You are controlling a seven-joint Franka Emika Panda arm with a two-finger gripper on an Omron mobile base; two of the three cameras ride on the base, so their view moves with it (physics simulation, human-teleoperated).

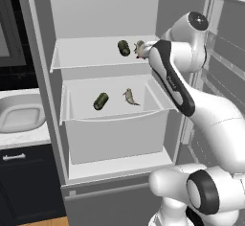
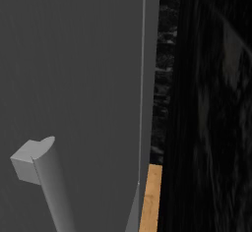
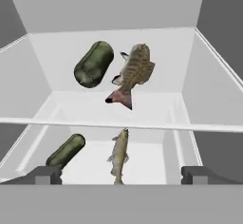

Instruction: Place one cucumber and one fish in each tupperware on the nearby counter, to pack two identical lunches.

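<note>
In the open fridge, a dark green cucumber (image 1: 124,48) (image 3: 94,64) and a brown fish (image 1: 139,49) (image 3: 133,73) lie side by side on the upper shelf. A second cucumber (image 1: 100,101) (image 3: 66,151) and a slimmer fish (image 1: 129,96) (image 3: 118,154) rest in the drawer below. My gripper (image 3: 121,175) is open in front of the upper shelf, fingers wide apart with nothing between them, facing the upper fish. A wide light-grey tupperware (image 1: 19,115) sits on the white counter (image 1: 26,138) left of the fridge. The narrow tray is out of view.
The upper shelf's front edge (image 3: 121,124) crosses just ahead of my fingers. My forearm (image 1: 172,81) covers the shelf's right end. The grey fridge door (image 2: 74,78) with its handle (image 2: 42,182) stands close on the right, beside a wooden floor strip (image 2: 150,196).
</note>
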